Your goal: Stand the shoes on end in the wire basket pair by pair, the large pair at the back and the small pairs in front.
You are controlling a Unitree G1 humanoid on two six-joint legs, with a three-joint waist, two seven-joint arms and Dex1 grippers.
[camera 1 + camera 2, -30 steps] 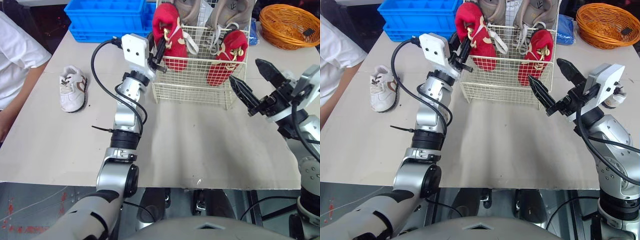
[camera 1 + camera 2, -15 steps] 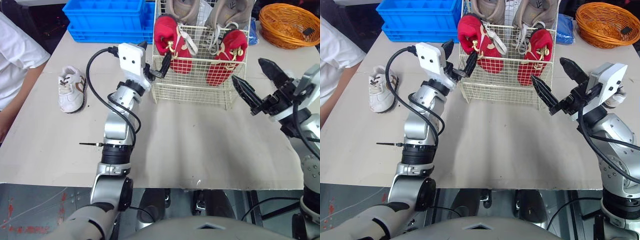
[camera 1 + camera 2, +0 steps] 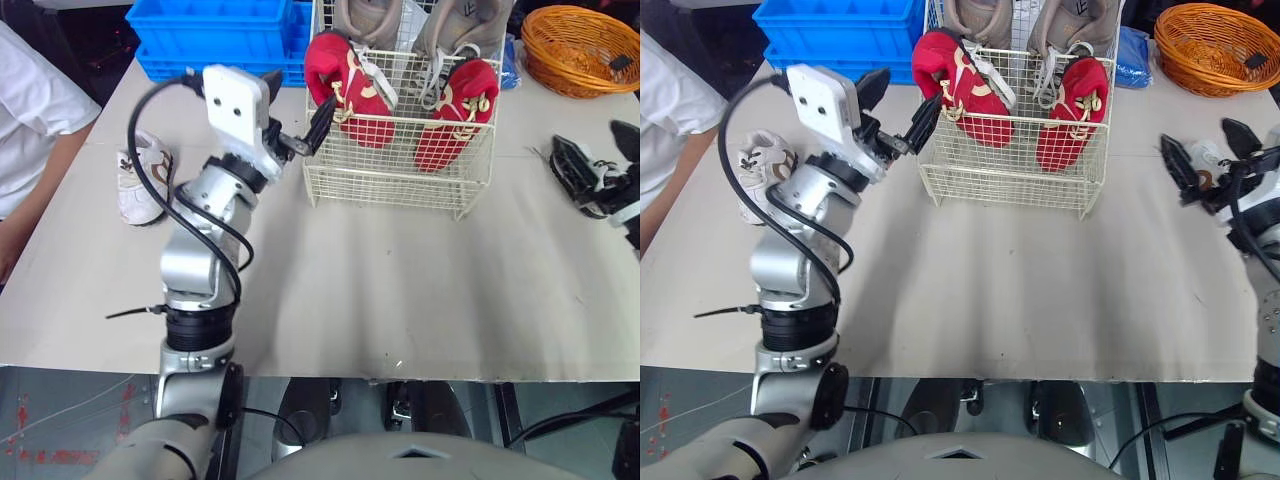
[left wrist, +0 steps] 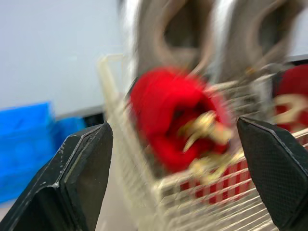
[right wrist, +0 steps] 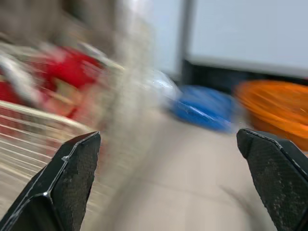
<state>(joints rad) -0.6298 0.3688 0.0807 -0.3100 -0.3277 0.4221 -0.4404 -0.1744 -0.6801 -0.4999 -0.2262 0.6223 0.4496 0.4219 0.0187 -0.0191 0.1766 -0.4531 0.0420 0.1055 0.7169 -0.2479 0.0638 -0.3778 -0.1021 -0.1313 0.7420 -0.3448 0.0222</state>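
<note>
Left gripper, fingers spread and empty, hovers at the wire basket's left corner. 1 white shoe lies flat further left, long axis front-to-back, nearest this arm. Right gripper likewise spread, empty.

Shoes in basket; sneaker to left

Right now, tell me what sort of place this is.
Probably a lab or workshop test bench: a plain table with a blue crate, a wire basket of shoes, a person alongside.
</note>
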